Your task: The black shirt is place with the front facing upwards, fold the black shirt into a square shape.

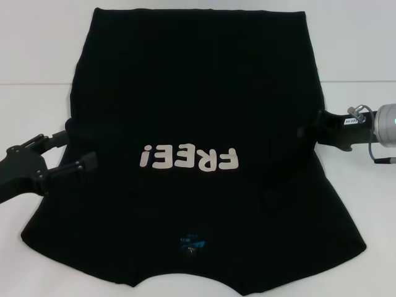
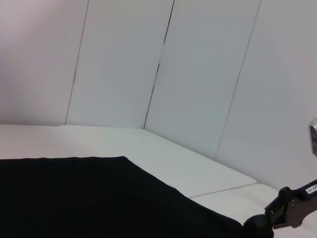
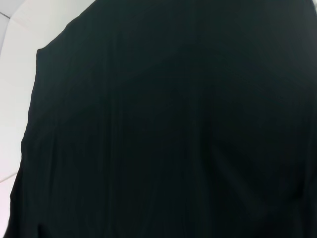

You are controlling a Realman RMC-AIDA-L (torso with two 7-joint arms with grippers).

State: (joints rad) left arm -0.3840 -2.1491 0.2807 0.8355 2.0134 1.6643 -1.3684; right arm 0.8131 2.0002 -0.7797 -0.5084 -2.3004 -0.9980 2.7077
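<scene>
Your black shirt lay flat and front-up on the white table, the neck end nearest the robot and the hem at the far side. The off-white "FREE!" print sat across the middle, reading upside down from the head camera, and the small blue neck label showed just below it near the collar. Both sleeves spread out toward the near corners, and a few soft creases ran down from the right side of the cloth.

Your left gripper sat at the shirt's left edge, level with the print; its two fingers stood spread apart, one by the edge and one over the cloth, with nothing pinched between them. Your right gripper met the shirt's right edge at about the same height, but you could not tell from these views whether its fingers were clamped on the fabric or apart.

The left arm came in low from the left, angled slightly toward the far side, and the right arm reached in slanting down from the right
</scene>
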